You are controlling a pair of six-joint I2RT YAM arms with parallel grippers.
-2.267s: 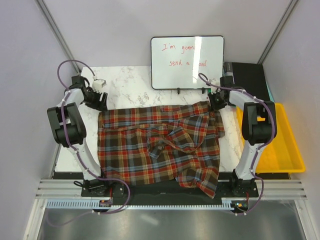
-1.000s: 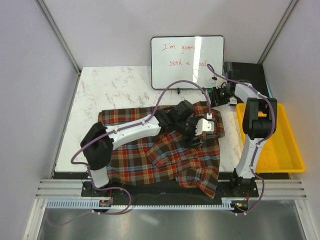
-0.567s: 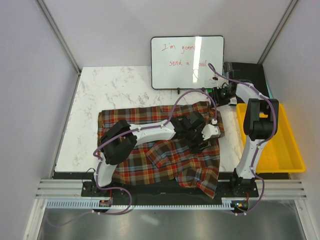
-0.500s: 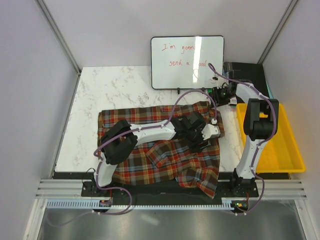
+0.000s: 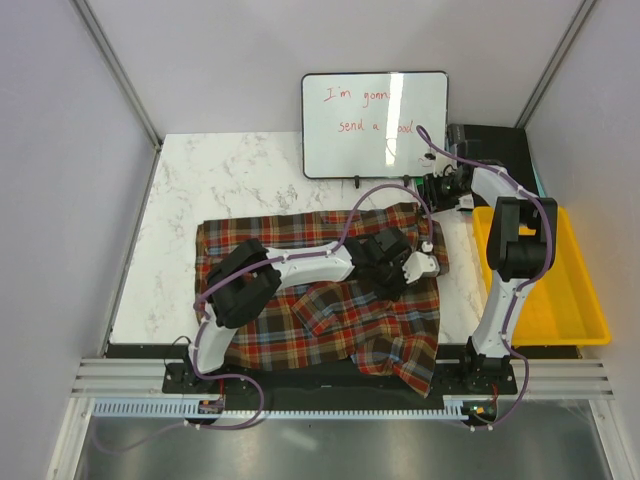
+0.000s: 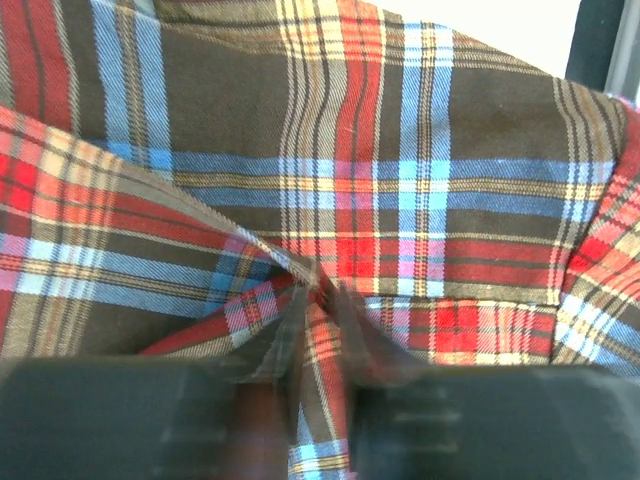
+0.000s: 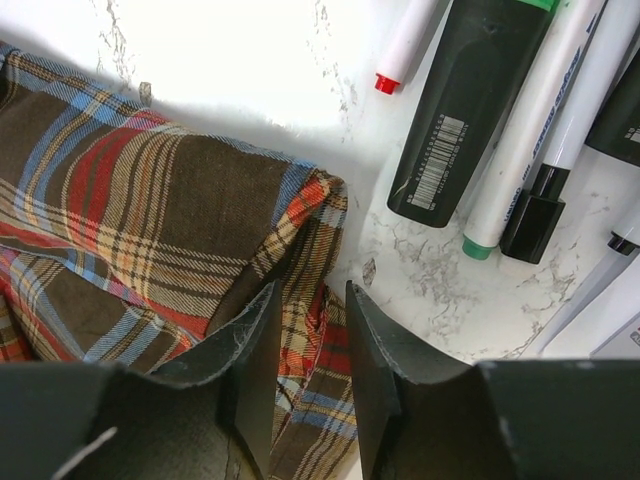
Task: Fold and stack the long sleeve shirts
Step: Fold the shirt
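One plaid long sleeve shirt [image 5: 300, 320] in red, brown and blue lies spread over the near half of the marble table. My left arm reaches across it, and my left gripper [image 5: 413, 263] sits low on the shirt's right side. In the left wrist view that gripper [image 6: 320, 330] is shut on a raised fold of the shirt [image 6: 400, 150], with cloth bunched between blurred fingers. My right gripper [image 5: 441, 190] is at the shirt's far right corner. In the right wrist view it [image 7: 308, 330] stands open with a narrow gap over the cloth's edge [image 7: 150, 220].
A whiteboard [image 5: 375, 125] with red writing stands at the back. Markers [image 7: 560, 100] and a black highlighter [image 7: 470, 110] lie on the marble just past the shirt's corner. A yellow bin [image 5: 560, 290] sits on the table's right side, and a black box [image 5: 495, 150] at the back right.
My left arm swung from the shirt's far left corner across to its right side, lowered, and shut on a fold. My right gripper opened slightly at the far right corner.
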